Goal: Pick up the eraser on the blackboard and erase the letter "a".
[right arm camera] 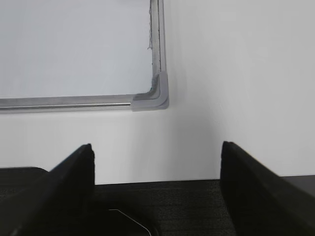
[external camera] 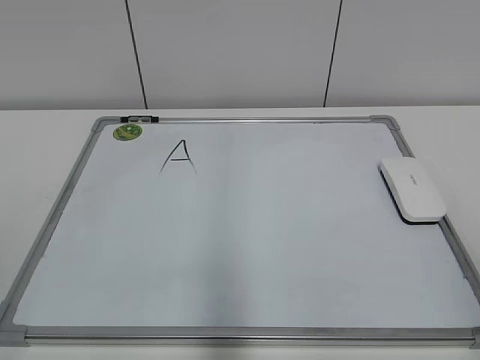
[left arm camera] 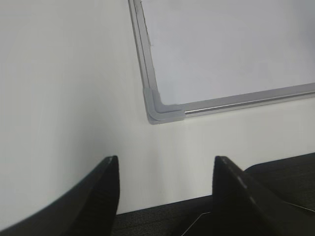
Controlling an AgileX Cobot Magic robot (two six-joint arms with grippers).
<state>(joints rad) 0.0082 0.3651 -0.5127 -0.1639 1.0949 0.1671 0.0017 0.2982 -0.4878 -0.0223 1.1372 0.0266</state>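
The blackboard (external camera: 262, 247), a white dry-erase board with a silver-grey frame, lies flat on the white table. The white eraser (external camera: 412, 188) lies on the board at its right edge, felt side down. The only writing I see is an angular capital "A" (external camera: 178, 156) at the upper left; no lowercase letter "a" shows. Neither gripper appears in the exterior view. My left gripper (left arm camera: 166, 160) is open and empty above the table, near the board's front left corner (left arm camera: 160, 109). My right gripper (right arm camera: 157, 145) is open and empty near the front right corner (right arm camera: 156, 98).
A small round green magnet (external camera: 127, 133) sits at the board's far left corner, beside a dark clip (external camera: 139, 119) on the top rail. A white wall with dark seams stands behind the table. A black mat edges the table front in both wrist views.
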